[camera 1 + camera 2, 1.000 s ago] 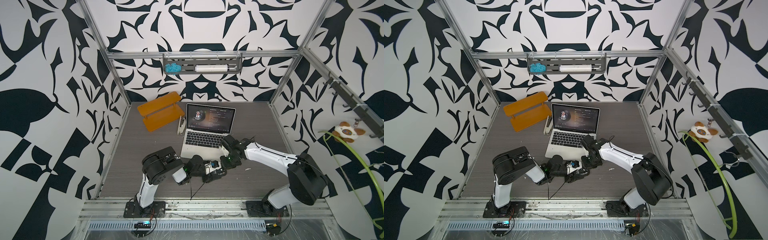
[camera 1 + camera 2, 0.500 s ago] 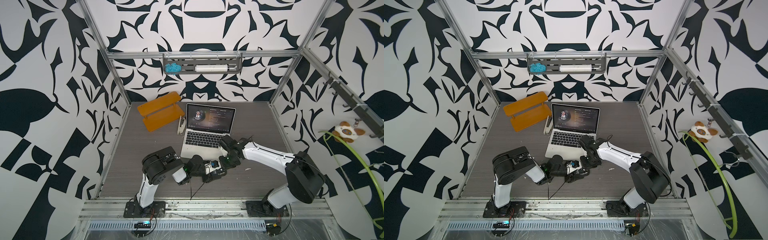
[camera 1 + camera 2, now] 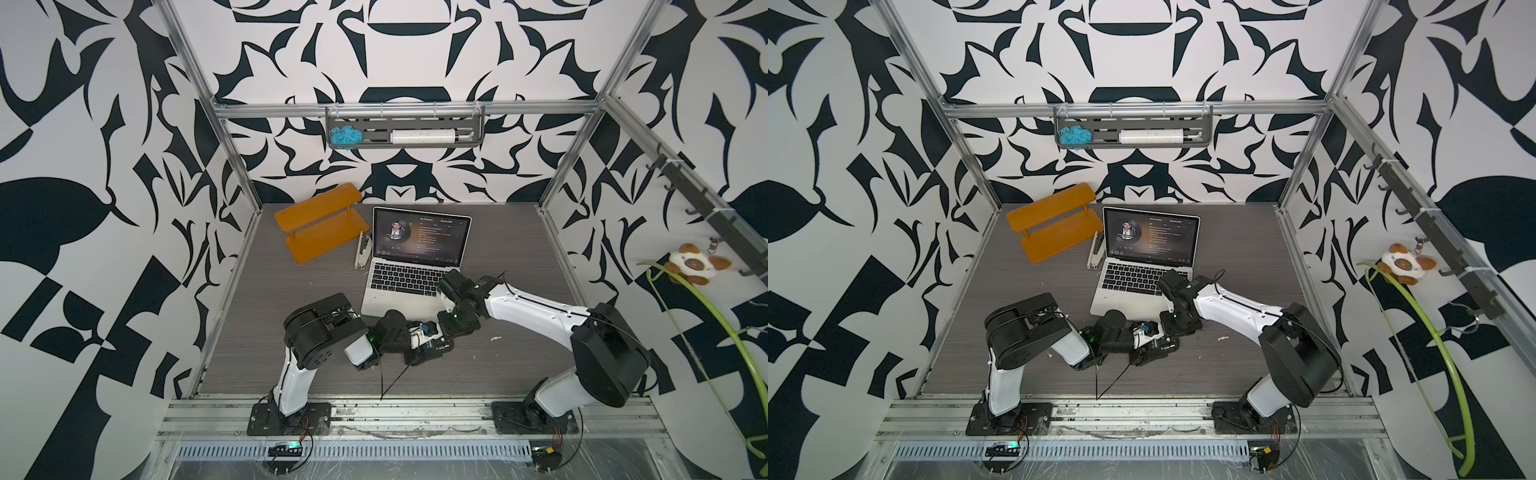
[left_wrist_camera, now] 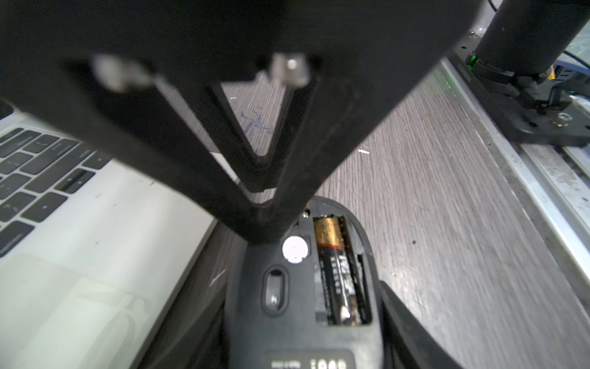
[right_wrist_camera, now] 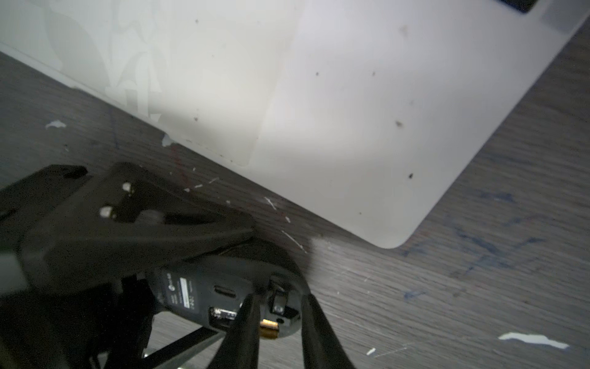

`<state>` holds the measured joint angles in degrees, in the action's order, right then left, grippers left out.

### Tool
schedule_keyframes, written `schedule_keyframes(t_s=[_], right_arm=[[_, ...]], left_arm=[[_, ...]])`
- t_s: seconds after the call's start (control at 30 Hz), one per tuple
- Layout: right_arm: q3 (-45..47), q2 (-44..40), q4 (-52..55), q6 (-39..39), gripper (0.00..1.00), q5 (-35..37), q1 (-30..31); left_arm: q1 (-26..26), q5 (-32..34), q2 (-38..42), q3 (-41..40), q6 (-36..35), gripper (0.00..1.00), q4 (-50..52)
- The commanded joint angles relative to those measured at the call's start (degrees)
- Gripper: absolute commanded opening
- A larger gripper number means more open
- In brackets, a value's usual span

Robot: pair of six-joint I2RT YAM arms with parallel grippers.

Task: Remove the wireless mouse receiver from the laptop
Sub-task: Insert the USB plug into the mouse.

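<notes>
The silver laptop (image 3: 415, 266) (image 3: 1142, 266) stands open in mid table; its front corner (image 5: 383, 191) fills the right wrist view. In front of it my left gripper (image 3: 430, 338) (image 4: 303, 348) is shut on an upturned black mouse (image 4: 297, 306) (image 5: 223, 287), whose battery (image 4: 335, 271) lies bare. My right gripper (image 3: 453, 324) (image 5: 281, 319) points down onto the mouse's end, jaws a little apart. Between its fingers (image 5: 245, 319) a small dark plug, apparently the wireless mouse receiver (image 5: 278, 302), sits in a slot of the mouse, touching neither finger.
An orange two-tier shelf (image 3: 320, 226) and a white stapler (image 3: 362, 251) lie left of the laptop screen. A grey rack (image 3: 405, 133) hangs on the back wall. The right arm's base (image 4: 542, 121) is bolted to the front rail.
The right gripper's jaws have parted over the mouse, and its wrist has edged slightly toward the laptop. The left arm and the mouse have stayed put.
</notes>
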<state>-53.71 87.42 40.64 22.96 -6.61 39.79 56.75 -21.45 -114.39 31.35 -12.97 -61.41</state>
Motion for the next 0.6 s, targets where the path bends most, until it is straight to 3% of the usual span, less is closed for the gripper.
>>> schedule_keyframes(t_s=[0.0, 0.2, 0.33, 0.57], right_arm=[[0.19, -4.44, -1.93, -0.06, 0.28, 1.4, -4.64], [0.2, -7.38, -0.7, -2.56, 0.36, 8.38, -16.18], [-3.73, -2.01, 0.57, -3.7, 0.43, 19.38, -16.9], [-11.4, 9.94, 1.89, -7.07, 0.49, 29.25, -17.55]], left_arm=[[0.41, 0.8, -3.47, -1.3, 0.84, 0.28, 14.95], [0.47, 0.63, -3.49, -1.04, 0.76, 0.28, 15.3], [0.41, 0.54, -3.56, -0.94, 0.76, 0.28, 15.48], [0.4, 0.62, -3.52, -0.9, 0.67, 0.28, 15.63]])
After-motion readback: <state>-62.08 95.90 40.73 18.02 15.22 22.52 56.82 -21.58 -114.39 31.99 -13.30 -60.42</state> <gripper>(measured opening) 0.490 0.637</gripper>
